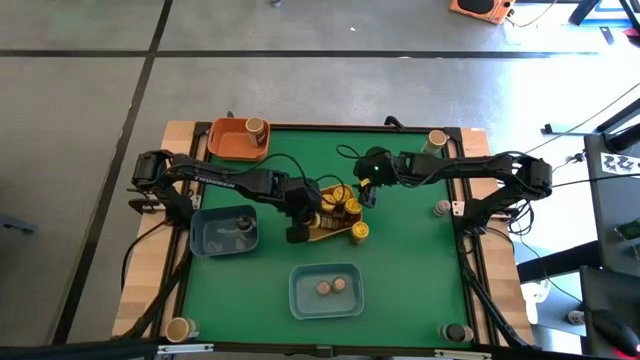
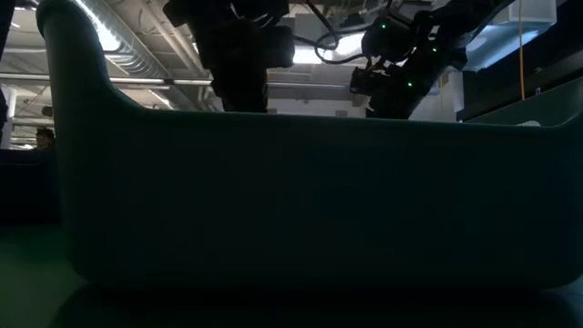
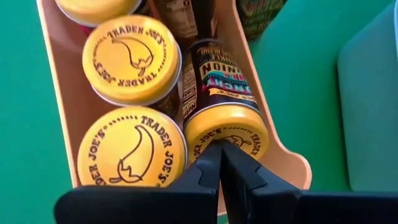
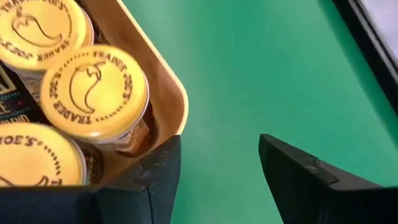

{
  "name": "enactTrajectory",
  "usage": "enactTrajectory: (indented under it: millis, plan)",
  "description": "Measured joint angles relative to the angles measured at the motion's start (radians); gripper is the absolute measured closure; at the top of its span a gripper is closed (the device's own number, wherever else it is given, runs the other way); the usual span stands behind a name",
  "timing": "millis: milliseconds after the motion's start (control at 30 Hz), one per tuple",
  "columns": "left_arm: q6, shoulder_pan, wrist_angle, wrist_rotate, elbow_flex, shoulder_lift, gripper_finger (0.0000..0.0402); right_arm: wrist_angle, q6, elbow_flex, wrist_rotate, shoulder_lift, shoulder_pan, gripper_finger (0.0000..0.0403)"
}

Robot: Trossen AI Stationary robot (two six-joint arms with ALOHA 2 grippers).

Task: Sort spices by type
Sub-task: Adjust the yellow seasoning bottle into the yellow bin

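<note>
Green felt covers the surface (image 1: pixel 400 250); a yellow tray (image 1: pixel 335 232) sits near its middle, packed with spice jars (image 1: pixel 350 206) that have yellow lids; one more yellow-lidded jar (image 1: pixel 360 231) stands at the tray's right end. Up close, three jars stand upright in the tray with their "Trader Joe's" lids (image 3: pixel 132 58) showing, and one dark-labelled jar (image 3: pixel 221 93) lies on its side beside them. The left gripper (image 3: pixel 221 163) hangs over the tray's left end; its jaws are pressed tight together with nothing between them, and their tips sit right in front of the lid of the lying jar. The right gripper (image 4: pixel 219 168) hovers over the tray's upper right corner; its jaws are partly apart and hold nothing, with only green felt between them. A blue tray (image 1: pixel 222 231) to the left holds a dark-lidded jar (image 1: pixel 243 225); another blue tray (image 1: pixel 326 291) near the front holds two tan-lidded jars (image 1: pixel 331 287); an orange tray (image 1: pixel 238 139) at the back left holds one jar (image 1: pixel 256 127). More jars stand near the surface's corners (image 1: pixel 437 139).
</note>
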Motion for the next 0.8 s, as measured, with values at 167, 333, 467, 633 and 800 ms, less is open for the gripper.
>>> enactTrajectory:
  millis: [167, 333, 467, 633, 800]
  plan:
    - [0.009, 0.001, 0.044, -0.001, 0.0, 0.0, 0.0396, -0.117, -0.004, -0.001, 0.013, -0.017, 0.0, 0.0189]
    - [0.011, 0.001, 0.085, -0.001, 0.001, 0.0, 0.0396, -0.167, -0.027, -0.001, -0.083, 0.008, 0.011, 0.0189]
    - [0.015, 0.001, 0.102, -0.001, 0.001, 0.0, 0.0396, -0.133, -0.046, -0.001, -0.108, 0.059, 0.051, 0.0189]
    - [0.032, 0.001, 0.146, -0.001, 0.001, 0.0, 0.0396, -0.074, -0.048, -0.001, -0.102, 0.077, 0.085, 0.0189]
    - [0.046, 0.001, 0.184, -0.001, 0.001, 0.001, 0.0396, -0.068, -0.027, -0.001, -0.101, 0.076, 0.085, 0.0189]
